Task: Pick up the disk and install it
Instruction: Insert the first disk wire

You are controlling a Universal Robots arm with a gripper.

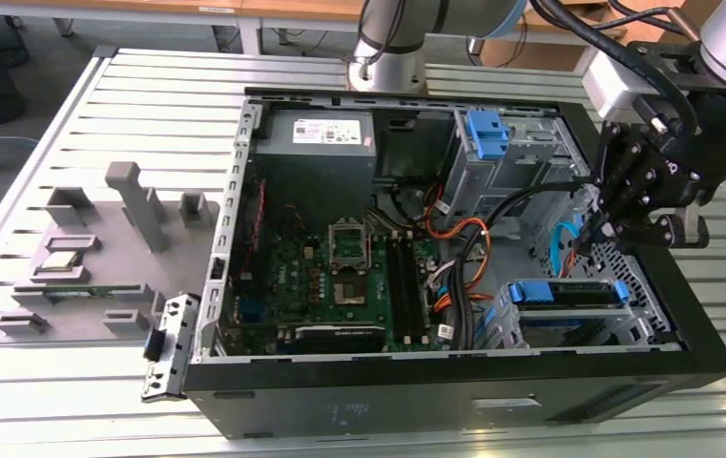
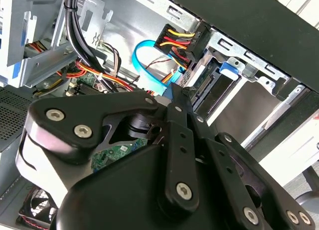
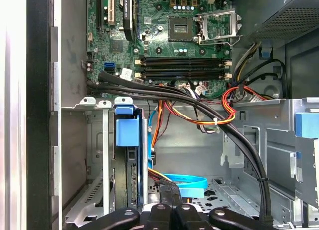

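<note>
On the slatted table (image 1: 146,86), the open computer case (image 1: 465,401) lies on its side. Nearest in the exterior view, at about four o'clock of the case, the disk (image 1: 567,292) sits inside the drive cage. Its blue rails are level with the cage's metal frame. The first wrist view shows it edge-on in its slot, with the blue tab at the mouth. In the second wrist view a plug with red, yellow and black wires (image 2: 182,41) and a blue flat cable (image 2: 149,65) reach the disk's end. I cannot tell whether they are fully seated.

Just beyond, at three o'clock, the gripper (image 1: 612,232) hangs over the cage. Its fingers are drawn together with nothing visible between them, and they are close to the cables, not on the disk.

Farther in, the motherboard (image 1: 337,277) fills the case's middle. The grey power supply (image 1: 318,134) lies between ten and eleven o'clock and a bare blue bracket (image 1: 487,134) at one o'clock.

By my reading, the pick-up and the slide into the bay are done. If anything is left, it is only at the cabling.
</note>
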